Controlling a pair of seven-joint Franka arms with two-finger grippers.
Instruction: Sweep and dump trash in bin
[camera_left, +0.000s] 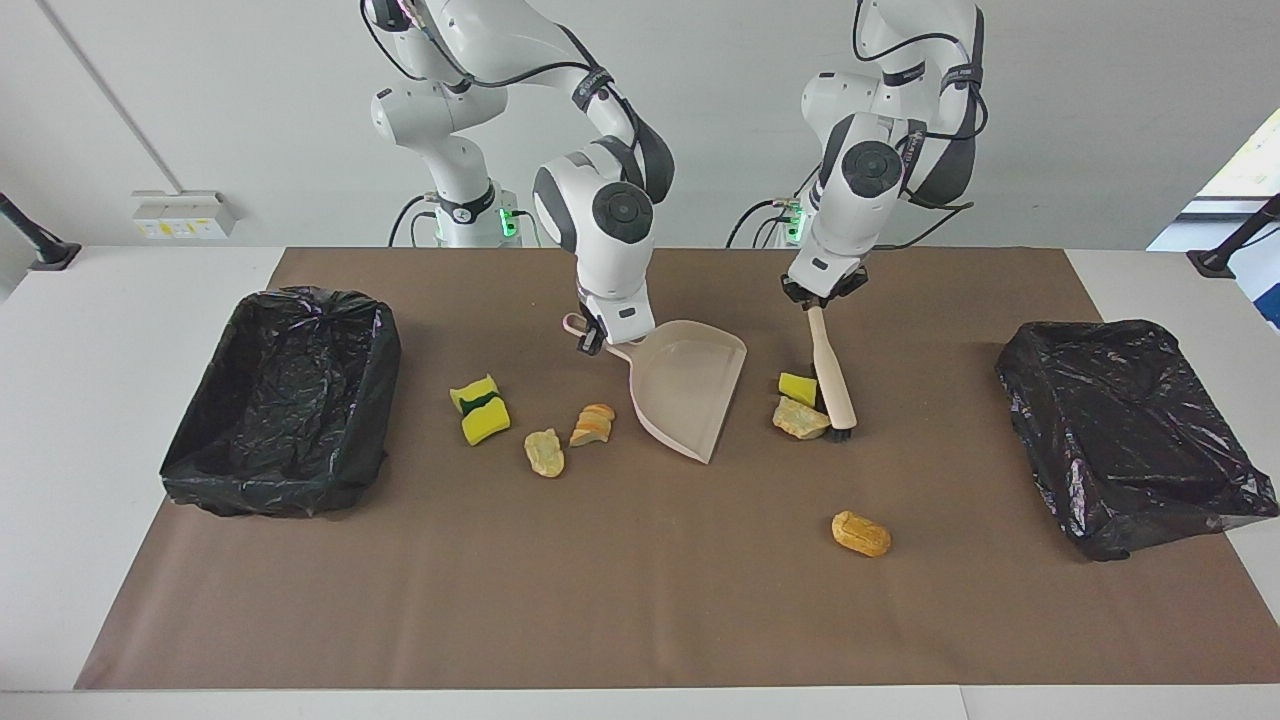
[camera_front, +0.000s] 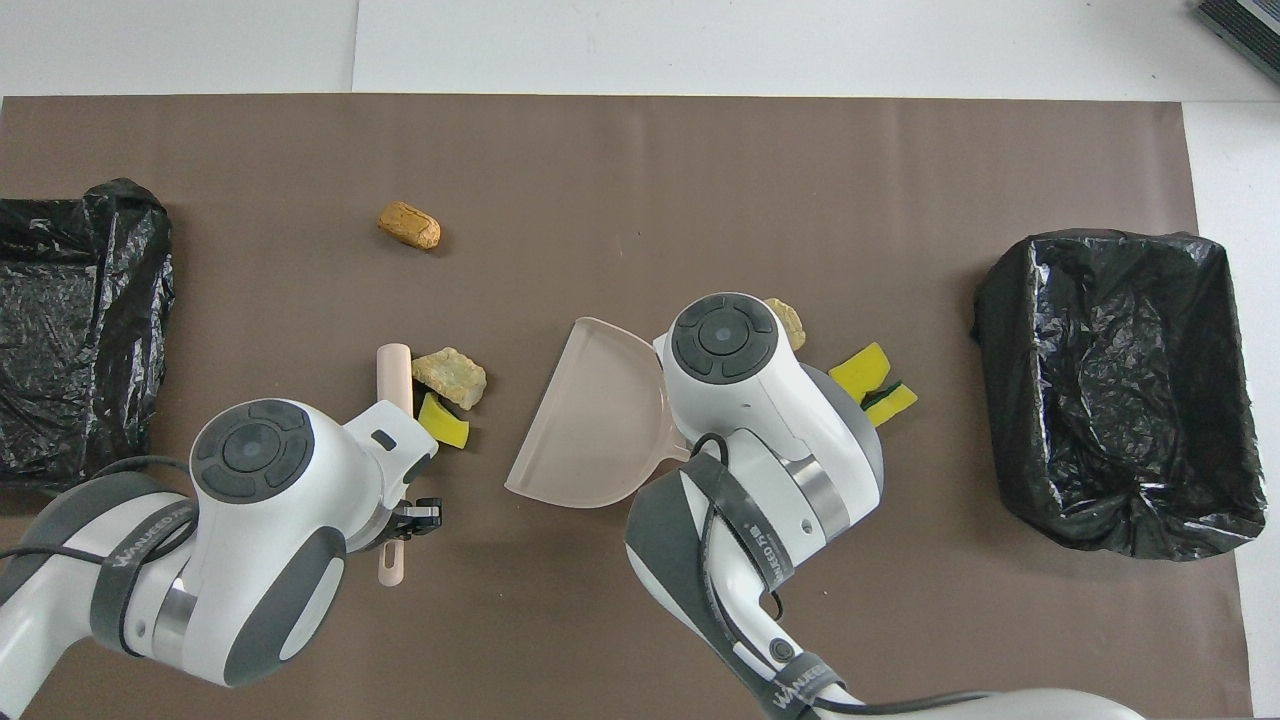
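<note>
Now two trash scraps (camera_left: 800, 405) lie beside left hand's (camera_left: 824, 293) brush (camera_left: 833, 385).

Dustpan (camera_left: 690, 395) smooth matt plastic; bin liners (camera_left: 285, 400) glossy crinkled plastic; table cover (camera_left: 640, 600) matt paper; sponges (camera_left: 480, 410) porous foam.

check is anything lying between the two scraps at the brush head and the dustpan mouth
Nothing visible does. The yellow sponge piece and tan chunk lie against the brush; only bare brown mat separates them from the dustpan.
</note>
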